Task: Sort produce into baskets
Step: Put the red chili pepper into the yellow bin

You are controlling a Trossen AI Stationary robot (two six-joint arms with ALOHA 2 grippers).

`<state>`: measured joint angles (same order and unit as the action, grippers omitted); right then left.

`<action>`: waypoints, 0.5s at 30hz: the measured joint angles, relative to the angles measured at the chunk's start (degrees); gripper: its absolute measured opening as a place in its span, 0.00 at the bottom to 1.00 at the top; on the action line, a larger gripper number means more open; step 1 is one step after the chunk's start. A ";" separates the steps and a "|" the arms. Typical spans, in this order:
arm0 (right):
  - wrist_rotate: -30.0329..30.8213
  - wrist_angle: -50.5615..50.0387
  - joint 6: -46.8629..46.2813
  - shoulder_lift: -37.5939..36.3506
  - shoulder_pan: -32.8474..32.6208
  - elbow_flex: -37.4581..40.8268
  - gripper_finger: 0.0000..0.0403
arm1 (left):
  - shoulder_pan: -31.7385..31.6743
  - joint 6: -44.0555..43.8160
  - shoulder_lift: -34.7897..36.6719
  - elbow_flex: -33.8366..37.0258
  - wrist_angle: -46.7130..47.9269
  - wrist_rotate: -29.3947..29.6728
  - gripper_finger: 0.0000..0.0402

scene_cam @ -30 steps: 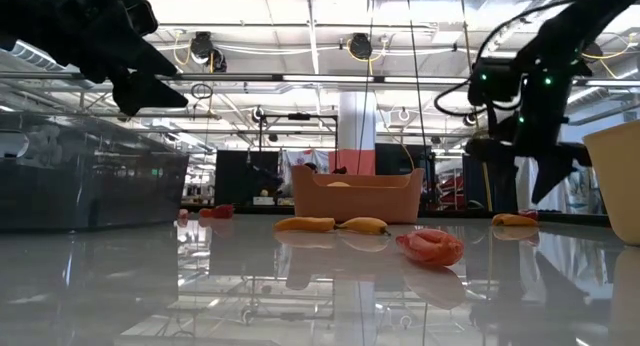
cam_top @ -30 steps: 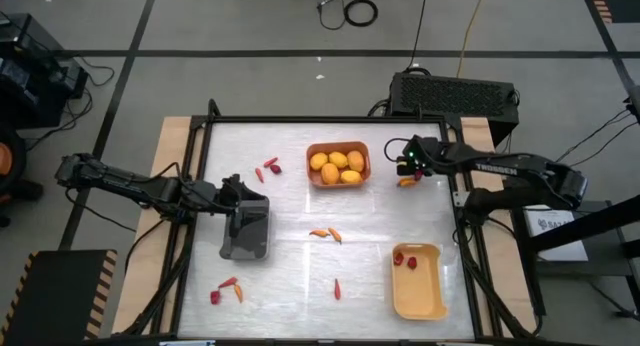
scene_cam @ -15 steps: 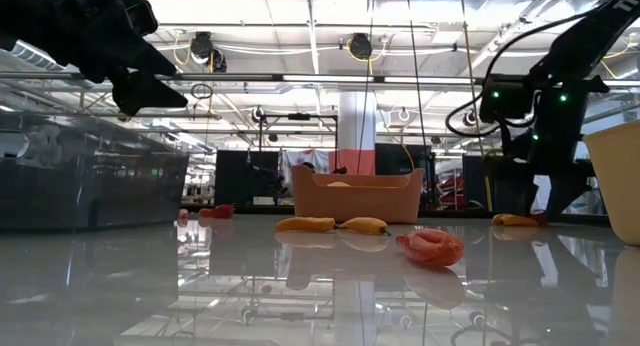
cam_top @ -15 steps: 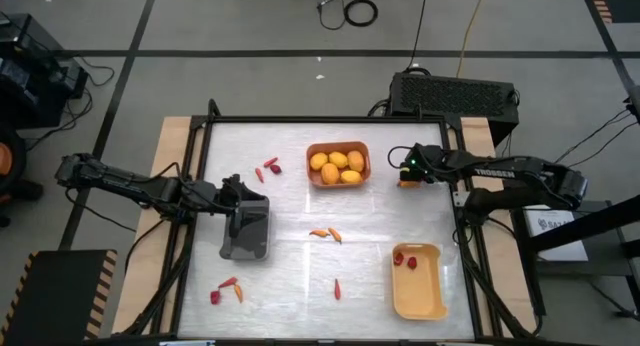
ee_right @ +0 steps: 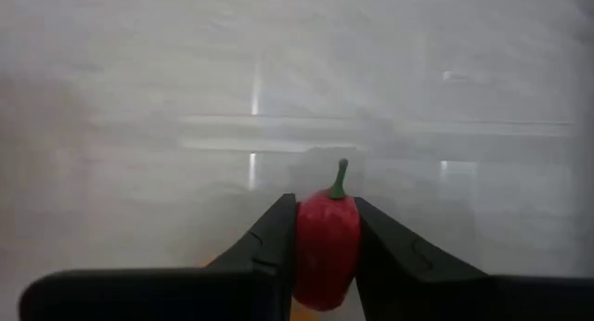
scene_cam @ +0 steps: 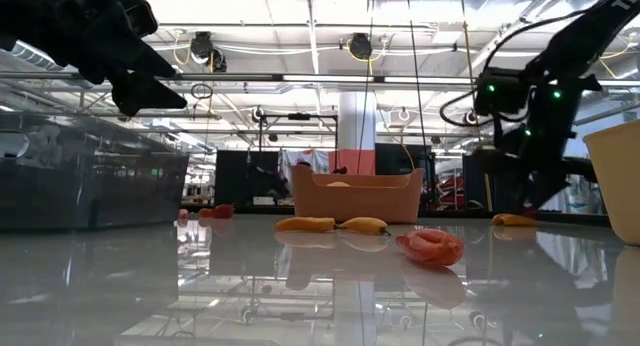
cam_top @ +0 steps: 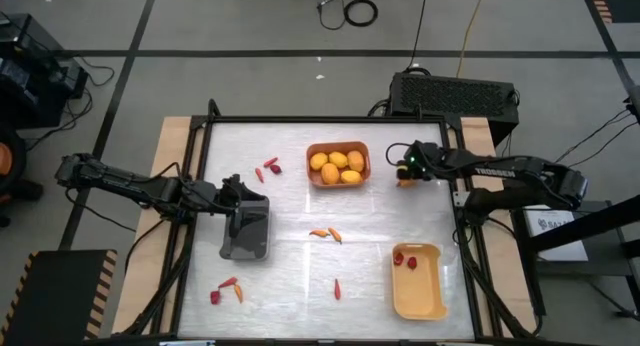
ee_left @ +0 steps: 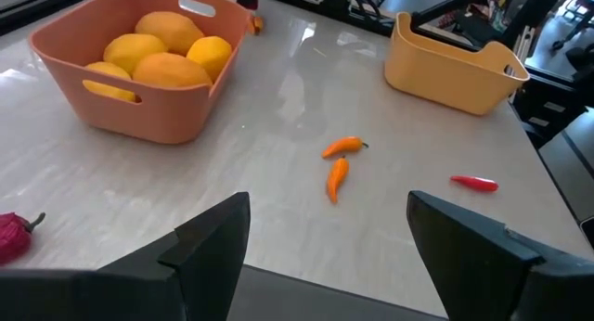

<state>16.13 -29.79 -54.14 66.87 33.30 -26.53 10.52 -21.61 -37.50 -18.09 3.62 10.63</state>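
At two o'clock on the table (cam_top: 290,201), just beside the orange basket (cam_top: 338,164), your right pincer (ee_right: 325,242) is low over the surface with its two fingers (ee_right: 271,242) pressed against the sides of a small red pepper (ee_right: 327,247) — green stem up, gripped between them. From overhead that pincer (cam_top: 407,172) covers the pepper; an orange piece (cam_top: 404,182) shows just under it.

Your left pincer (ee_left: 325,237) waits at nine o'clock, fingers spread wide and holding nothing, hovering over the dark grey basket (cam_top: 246,228).

The orange basket (ee_left: 139,103), at twelve o'clock, holds several yellow-orange round fruits (cam_top: 336,165). The yellow basket (cam_top: 418,281) sits at four to five o'clock with red berries (cam_top: 404,259) at its far end.

Loose produce lies elsewhere on the table:
- two orange chilis (cam_top: 326,233) near the centre, almost touching;
- a red chili (cam_top: 337,288) at six o'clock;
- a red and orange cluster (cam_top: 228,289) at seven o'clock;
- red pieces (cam_top: 267,169) at eleven o'clock, left of the orange basket.
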 joint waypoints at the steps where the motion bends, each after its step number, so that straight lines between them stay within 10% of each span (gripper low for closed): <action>1: -0.59 -0.16 0.82 0.00 0.00 -0.94 0.19 | 0.00 0.03 0.00 0.00 0.00 0.00 0.73; 15: -18.46 -4.72 2.58 0.00 -13.03 -18.03 0.20 | 0.02 1.36 0.00 0.32 0.31 0.00 0.73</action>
<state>-2.33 -34.51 -51.56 66.87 20.27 -44.56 10.55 -20.25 -37.50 -17.76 3.93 10.63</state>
